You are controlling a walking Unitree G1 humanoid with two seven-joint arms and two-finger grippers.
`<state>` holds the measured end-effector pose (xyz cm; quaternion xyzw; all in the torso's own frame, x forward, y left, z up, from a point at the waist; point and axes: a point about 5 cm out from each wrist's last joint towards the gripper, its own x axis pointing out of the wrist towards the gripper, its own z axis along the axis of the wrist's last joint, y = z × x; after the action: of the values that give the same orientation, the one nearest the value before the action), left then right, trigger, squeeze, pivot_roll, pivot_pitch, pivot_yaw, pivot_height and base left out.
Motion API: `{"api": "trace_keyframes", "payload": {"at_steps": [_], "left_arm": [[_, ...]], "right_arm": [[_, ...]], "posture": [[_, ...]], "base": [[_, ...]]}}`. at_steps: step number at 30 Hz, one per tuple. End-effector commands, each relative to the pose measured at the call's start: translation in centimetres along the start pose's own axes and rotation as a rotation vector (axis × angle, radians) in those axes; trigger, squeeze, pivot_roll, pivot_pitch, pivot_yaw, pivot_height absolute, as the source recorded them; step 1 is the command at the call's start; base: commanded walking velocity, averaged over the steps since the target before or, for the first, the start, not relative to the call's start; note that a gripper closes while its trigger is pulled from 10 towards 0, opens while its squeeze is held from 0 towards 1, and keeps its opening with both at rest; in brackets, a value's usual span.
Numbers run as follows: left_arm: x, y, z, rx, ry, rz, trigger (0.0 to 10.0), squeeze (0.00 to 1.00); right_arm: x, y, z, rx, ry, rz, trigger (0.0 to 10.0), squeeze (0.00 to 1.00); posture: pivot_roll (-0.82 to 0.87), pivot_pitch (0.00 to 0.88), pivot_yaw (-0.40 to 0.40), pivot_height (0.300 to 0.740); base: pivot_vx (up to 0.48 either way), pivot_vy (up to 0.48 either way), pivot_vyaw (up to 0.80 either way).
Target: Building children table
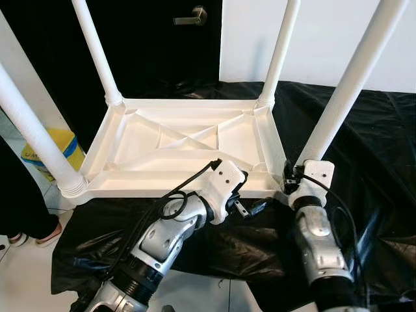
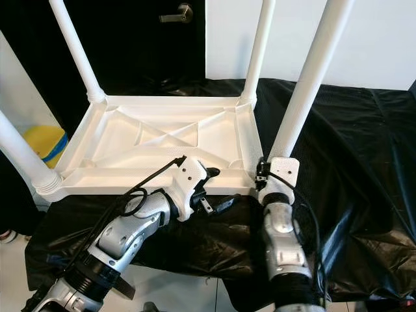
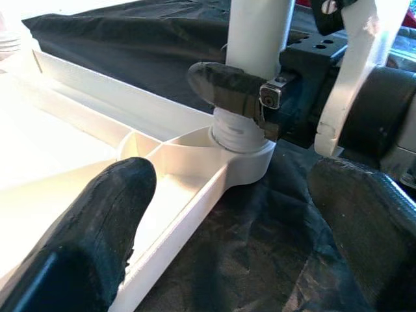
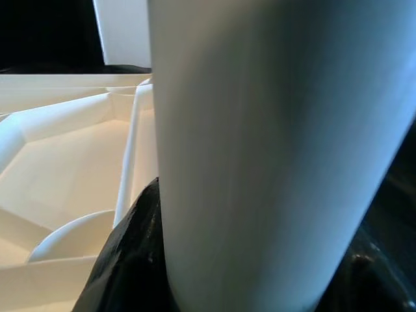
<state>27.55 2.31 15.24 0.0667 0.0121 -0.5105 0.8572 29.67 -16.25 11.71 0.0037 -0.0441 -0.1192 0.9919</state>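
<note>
the white plastic children's table [image 1: 182,146] is lying upside down on black sheeting [image 1: 383,162] with all four round legs standing in its corners, the right gripper [image 1: 294,177] clamping its jaws around the near-right leg [image 1: 351,84], seemingly seating it, while the left gripper [image 1: 250,207] is hovering wide open and empty by the near rim.

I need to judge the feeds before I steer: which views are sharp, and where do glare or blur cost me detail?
Both eye views are sharp and evenly lit; the black cloth swallows shadow detail. Left wrist view: the tabletop is overexposed at far left, the left gripper's fingers are soft, the leg socket is clear. Right wrist view: the table leg is too close and blurred.
</note>
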Motion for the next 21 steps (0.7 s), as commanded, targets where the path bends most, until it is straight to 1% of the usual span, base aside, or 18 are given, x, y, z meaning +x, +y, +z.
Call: {"api": "trace_keyframes", "payload": {"at_steps": [1,7,10,11,16,17,18,19,21], "left_arm": [[0.0,-0.9,-0.2,-0.004,0.013,-0.096,10.0,0.00],[-0.3,-0.7,-0.3,-0.007,0.021,-0.086,10.0,0.00],[-0.4,-0.6,-0.2,-0.009,0.022,-0.080,10.0,0.00],[-0.5,-0.6,-0.2,-0.009,0.022,-0.079,10.0,0.00],[-0.5,-0.6,-0.1,-0.012,0.021,-0.076,10.0,0.00],[-0.5,-0.5,-0.1,-0.015,0.020,-0.074,10.0,0.00],[-0.5,-0.5,-0.1,-0.015,0.020,-0.074,10.0,0.00],[-0.5,-0.3,-0.1,-0.016,0.021,-0.072,10.0,0.00],[-0.5,-0.3,-0.1,-0.016,0.021,-0.072,10.0,0.00]], "right_arm": [[-0.9,-0.6,-2.3,-0.020,0.120,-0.031,10.0,0.00],[-1.0,-0.8,-2.1,-0.023,0.113,-0.008,10.0,0.00],[-1.2,-0.5,-1.8,-0.025,0.089,0.028,10.0,0.00],[-1.3,-0.5,-1.6,-0.022,0.075,0.051,10.0,1.00],[-1.4,-0.7,-1.1,-0.018,0.051,0.075,10.0,1.00],[-1.4,-1.1,-0.8,-0.010,0.029,0.101,10.0,1.00],[-1.4,-1.1,-0.8,-0.010,0.029,0.101,10.0,1.00],[-1.3,-1.6,-0.4,-0.004,0.008,0.130,10.0,1.00],[-1.3,-1.6,-0.4,-0.004,0.008,0.130,10.0,1.00]], "posture": [[-0.09,0.096,0.000,0.740],[-0.08,0.099,0.003,0.740],[-0.08,0.105,0.008,0.740],[-0.08,0.104,0.013,0.740],[-0.08,0.103,0.018,0.740],[-0.09,0.098,0.024,0.740],[-0.09,0.098,0.024,0.740],[-0.10,0.090,0.024,0.740],[-0.10,0.090,0.024,0.740]], "base": [[0.000,0.000,0.00],[0.000,0.000,0.00],[0.000,0.000,0.00],[0.000,0.000,0.00],[0.000,0.000,0.00],[0.000,0.000,0.00],[0.000,0.000,0.00],[0.000,0.000,0.00],[0.000,0.000,0.00]]}}
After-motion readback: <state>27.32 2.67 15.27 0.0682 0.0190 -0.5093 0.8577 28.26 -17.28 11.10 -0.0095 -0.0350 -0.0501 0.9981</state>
